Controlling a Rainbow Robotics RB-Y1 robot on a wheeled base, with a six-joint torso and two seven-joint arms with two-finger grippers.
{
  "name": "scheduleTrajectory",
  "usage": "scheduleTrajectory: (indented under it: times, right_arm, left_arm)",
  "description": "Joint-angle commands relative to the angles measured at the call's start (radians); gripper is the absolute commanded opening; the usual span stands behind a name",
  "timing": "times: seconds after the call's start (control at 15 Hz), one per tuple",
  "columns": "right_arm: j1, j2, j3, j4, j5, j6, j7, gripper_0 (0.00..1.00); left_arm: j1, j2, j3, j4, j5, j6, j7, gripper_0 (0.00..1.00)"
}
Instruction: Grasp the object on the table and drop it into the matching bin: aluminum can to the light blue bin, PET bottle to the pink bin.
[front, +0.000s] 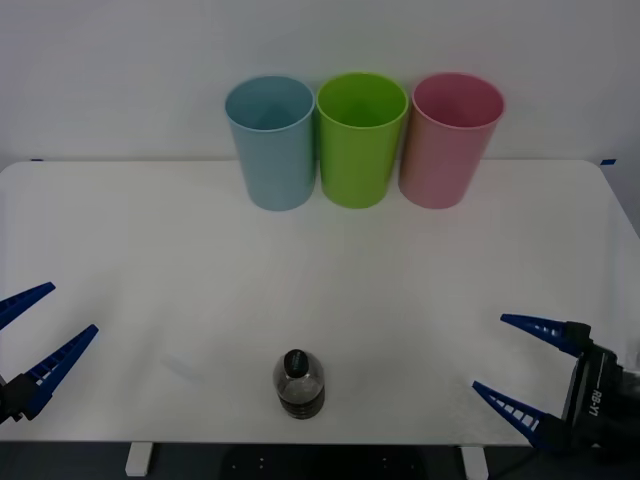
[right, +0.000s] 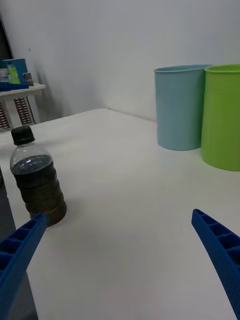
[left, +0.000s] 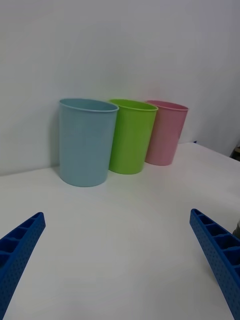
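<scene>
Three smooth, tapered round bins stand in a row at the far edge of the white tabletop (front: 150, 260): light blue bin (front: 271, 143), lime green bin (front: 360, 138), pink bin (front: 449, 138). The PET bottle (front: 299, 384), clear plastic holding dark liquid under a black cap, stands upright near the front edge, between the left tool (front: 28, 335) and right tool (front: 518, 363), both with ribbed blue fingers spread apart.

Looks like a lab or test room, bare white wall (front: 120, 60) behind, plain white table (front: 150, 250) set against it, a side shelf (right: 17, 92) off in the corner with boxes and small items, nothing homely on show
</scene>
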Motion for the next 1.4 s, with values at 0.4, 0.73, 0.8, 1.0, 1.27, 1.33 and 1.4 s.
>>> scheduleTrajectory:
  times: [0.4, 0.73, 0.8, 1.0, 1.27, 1.33, 1.4]
  right_arm:
    - [-0.054, -0.01, 0.211, 0.001, 0.03, 0.092, 0.086, 1.0]
    - [-0.092, -0.024, 0.322, 0.001, 0.028, 0.176, 0.146, 1.0]
    - [-0.103, -0.033, 0.349, 0.0, 0.028, 0.19, 0.155, 1.0]
    - [-0.127, -0.06, 0.424, 0.001, 0.028, 0.242, 0.167, 1.0]
    - [-0.189, -0.069, 0.516, 0.043, 0.028, 0.284, 0.167, 1.0]
    - [-0.215, -0.063, 0.538, 0.072, 0.028, 0.284, 0.167, 1.0]
    - [-0.239, -0.056, 0.556, 0.097, 0.028, 0.285, 0.167, 1.0]
  left_arm:
    - [0.0, 0.0, 0.0, 0.0, 0.0, 0.0, 0.0, 1.0]
    - [0.0, 0.0, 0.0, 0.0, 0.0, 0.0, 0.0, 1.0]
    - [0.0, 0.0, 0.0, 0.0, 0.0, 0.0, 0.0, 1.0]
    - [0.0, 0.0, 0.0, 0.0, 0.0, 0.0, 0.0, 1.0]
    - [0.0, 0.0, 0.0, 0.0, 0.0, 0.0, 0.0, 1.0]
    - [0.0, 0.0, 0.0, 0.0, 0.0, 0.0, 0.0, 1.0]
    - [0.0, 0.0, 0.0, 0.0, 0.0, 0.0, 0.0, 1.0]
